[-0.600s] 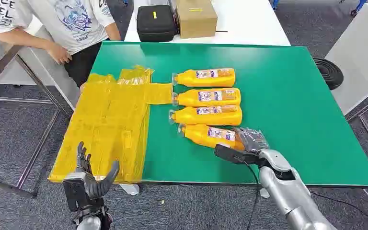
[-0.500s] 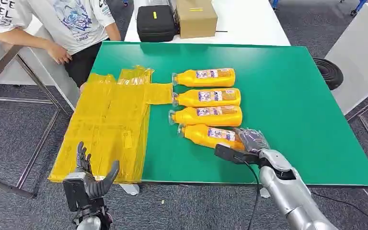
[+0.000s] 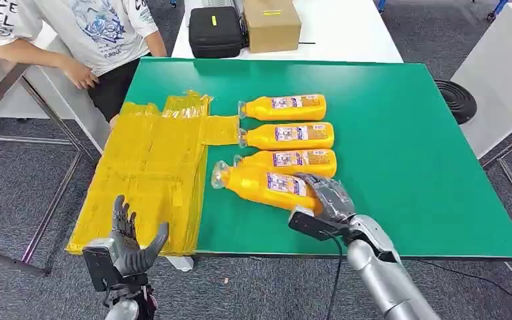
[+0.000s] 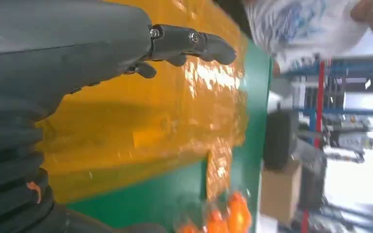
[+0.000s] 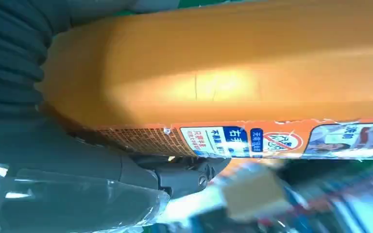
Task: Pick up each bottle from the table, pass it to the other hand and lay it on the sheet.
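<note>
The nearest bottle (image 3: 267, 184) is in your right hand (image 3: 327, 197), gripped at its base end, its body angled with the clear cap pointing toward the sheet (image 3: 150, 173); it partly covers the third bottle (image 3: 307, 159) of the row, and from the head view you cannot tell whether it is fully off the green counter (image 3: 400, 133) or still grazing it. In the right wrist view you see the orange body (image 5: 223, 73) pressed against the palm, the printed label along its lower edge, with dark fingers (image 5: 184, 174) wrapped under it — a firm clasp on the bottle. Beyond it lie three more bottles, the third, the second (image 3: 287, 136) and the farthest (image 3: 283, 107), flat and parallel, caps toward the sheet, just beside one another. The yellow sheet lies crumpled over the counter's left edge, hanging a little past it. Your left hand (image 3: 130, 243) hovers below the near corner of the sheet, palm up, fingers apart, holding nothing; the left wrist view shows its fingers (image 4: 194, 43) over the glossy yellow plastic. At the far end a black case (image 3: 216, 31) and a cardboard box (image 3: 273, 24) sit on a white table — and a person (image 3: 73, 33) in a white printed shirt leans at the left.
</note>
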`<state>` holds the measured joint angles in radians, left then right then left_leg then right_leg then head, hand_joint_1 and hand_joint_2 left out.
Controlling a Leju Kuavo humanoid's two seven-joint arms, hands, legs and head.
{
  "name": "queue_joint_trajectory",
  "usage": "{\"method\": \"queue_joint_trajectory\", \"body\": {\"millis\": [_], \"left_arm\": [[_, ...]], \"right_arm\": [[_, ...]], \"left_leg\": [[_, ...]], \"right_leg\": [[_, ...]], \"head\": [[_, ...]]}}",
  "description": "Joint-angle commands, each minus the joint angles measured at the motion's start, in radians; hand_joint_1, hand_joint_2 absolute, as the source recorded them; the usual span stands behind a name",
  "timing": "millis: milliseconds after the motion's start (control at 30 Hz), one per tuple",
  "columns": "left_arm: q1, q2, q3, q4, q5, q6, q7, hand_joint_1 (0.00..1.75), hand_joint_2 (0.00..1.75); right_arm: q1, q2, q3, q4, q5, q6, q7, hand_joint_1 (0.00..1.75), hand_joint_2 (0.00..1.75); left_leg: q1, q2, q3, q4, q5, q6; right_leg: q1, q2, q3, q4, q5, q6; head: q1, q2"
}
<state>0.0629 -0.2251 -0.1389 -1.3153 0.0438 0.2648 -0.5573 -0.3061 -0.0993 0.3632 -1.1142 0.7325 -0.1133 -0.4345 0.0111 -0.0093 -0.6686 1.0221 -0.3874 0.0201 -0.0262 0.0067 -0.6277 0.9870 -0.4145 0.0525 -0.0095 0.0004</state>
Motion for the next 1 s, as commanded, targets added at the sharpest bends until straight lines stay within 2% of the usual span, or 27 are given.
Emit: {"method": "queue_joint_trajectory", "body": {"millis": [33, 67, 133, 233, 300, 433, 500, 533, 633, 667, 733, 767, 833, 867, 1000], "left_arm": [[-0.042, 0.028, 0.009, 0.068, 0.014, -0.014, 0.007, 0.0, 1.75], [-0.044, 0.035, 0.005, 0.059, 0.046, -0.066, 0.016, 0.0, 1.75], [-0.057, 0.046, 0.003, 0.048, 0.075, -0.121, 0.033, 0.0, 1.75], [-0.098, 0.065, -0.007, 0.054, 0.132, -0.212, 0.074, 0.0, 1.75], [-0.107, 0.076, -0.016, 0.054, 0.173, -0.266, 0.1, 0.0, 1.75], [-0.123, 0.108, -0.064, 0.06, 0.305, -0.456, 0.164, 0.0, 1.75], [-0.133, 0.114, -0.086, 0.064, 0.346, -0.533, 0.183, 0.0, 1.75], [-0.144, 0.12, -0.105, 0.072, 0.383, -0.597, 0.199, 0.0, 1.75], [-0.148, 0.114, -0.107, 0.074, 0.381, -0.593, 0.198, 0.0, 1.75], [-0.148, 0.114, -0.107, 0.074, 0.381, -0.593, 0.198, 0.0, 1.75], [-0.148, 0.115, -0.106, 0.075, 0.381, -0.594, 0.198, 0.0, 1.75], [-0.153, 0.12, -0.114, 0.078, 0.388, -0.613, 0.202, 0.0, 1.75], [-0.178, 0.119, -0.132, 0.091, 0.384, -0.628, 0.208, 0.0, 1.75], [-0.193, 0.118, -0.145, 0.101, 0.381, -0.638, 0.211, 0.0, 1.75], [-0.25, 0.105, -0.179, 0.137, 0.356, -0.649, 0.202, 0.0, 1.75]], "right_arm": [[-0.002, 0.067, -0.033, -0.038, -0.011, -0.005, -0.013, 1.75, 1.75], [0.011, 0.09, -0.058, -0.058, -0.049, -0.022, -0.068, 1.75, 1.75], [0.04, 0.136, -0.083, -0.098, -0.098, -0.033, -0.106, 1.75, 1.75], [0.037, 0.182, -0.103, -0.102, -0.142, -0.062, -0.122, 1.75, 1.75], [0.04, 0.204, -0.117, -0.092, -0.157, -0.092, -0.131, 1.75, 1.75], [0.028, 0.246, -0.117, 0.007, -0.176, -0.124, -0.171, 1.75, 1.75], [0.019, 0.258, -0.114, 0.046, -0.183, -0.121, -0.189, 1.75, 1.75], [0.007, 0.268, -0.107, 0.085, -0.195, -0.106, -0.206, 1.75, 1.75], [0.001, 0.274, -0.105, 0.099, -0.196, -0.11, -0.213, 1.75, 1.75], [0.001, 0.274, -0.105, 0.099, -0.196, -0.11, -0.213, 1.75, 1.75], [-0.001, 0.272, -0.106, 0.099, -0.196, -0.109, -0.212, 1.75, 1.75], [-0.001, 0.273, -0.106, 0.098, -0.197, -0.108, -0.217, 1.75, 1.75], [-0.006, 0.285, -0.092, 0.117, -0.204, -0.09, -0.236, 1.75, 1.75], [-0.008, 0.292, -0.084, 0.129, -0.209, -0.086, -0.248, 1.75, 1.75], [-0.008, 0.308, -0.048, 0.181, -0.215, -0.071, -0.253, 1.75, 1.75]], "left_leg": [[0.001, 0.0, 0.007, -0.001, -0.002, -0.001], [0.0, -0.001, 0.005, -0.001, -0.002, 0.0], [0.0, 0.0, 0.006, 0.0, -0.002, 0.0], [0.001, 0.001, 0.009, -0.001, -0.004, -0.001], [0.0, 0.0, 0.003, -0.001, -0.001, -0.001], [0.002, 0.001, 0.011, -0.002, -0.004, -0.002], [0.001, 0.001, 0.004, -0.001, -0.001, -0.001], [0.001, 0.001, 0.006, -0.001, -0.002, -0.001], [0.001, 0.0, 0.004, -0.001, -0.001, 0.0], [0.001, 0.0, 0.008, -0.001, -0.002, -0.001], [0.001, 0.001, 0.003, -0.001, 0.0, 0.0], [0.001, 0.001, 0.006, -0.001, -0.002, 0.0], [0.0, -0.001, 0.002, -0.001, 0.0, 0.0], [0.001, 0.0, 0.006, -0.001, -0.001, -0.001], [0.001, 0.0, 0.004, -0.001, 0.0, -0.001]], "right_leg": [[0.001, -0.001, 0.008, -0.001, -0.003, -0.004], [0.001, -0.002, 0.006, -0.001, -0.002, -0.003], [0.001, -0.001, 0.007, -0.001, -0.003, -0.003], [0.001, 0.0, 0.01, -0.001, -0.004, -0.005], [0.0, 0.0, 0.003, 0.0, -0.002, -0.003], [0.002, -0.001, 0.011, -0.001, -0.004, -0.006], [0.002, 0.0, 0.005, -0.001, -0.001, -0.002], [0.003, 0.0, 0.006, -0.002, -0.002, -0.003], [0.002, -0.001, 0.004, -0.001, -0.001, -0.002], [0.002, -0.001, 0.009, -0.002, -0.003, -0.003], [0.002, 0.0, 0.004, -0.001, -0.001, -0.002], [0.002, 0.0, 0.007, -0.001, -0.002, -0.003], [0.001, -0.001, 0.003, 0.0, -0.001, -0.002], [0.002, -0.001, 0.007, -0.001, -0.002, -0.003], [0.001, -0.001, 0.004, -0.001, -0.001, -0.003]], "head": [[-0.001, 0.0], [0.0, 0.0], [0.0, 0.0], [0.0, 0.0], [0.0, 0.0], [0.0, 0.0], [0.0, 0.0], [0.0, 0.0], [0.0, 0.0], [0.0, 0.0], [0.0, 0.0], [0.0, 0.0], [0.0, 0.0], [0.0, 0.0], [0.0, 0.0]]}}
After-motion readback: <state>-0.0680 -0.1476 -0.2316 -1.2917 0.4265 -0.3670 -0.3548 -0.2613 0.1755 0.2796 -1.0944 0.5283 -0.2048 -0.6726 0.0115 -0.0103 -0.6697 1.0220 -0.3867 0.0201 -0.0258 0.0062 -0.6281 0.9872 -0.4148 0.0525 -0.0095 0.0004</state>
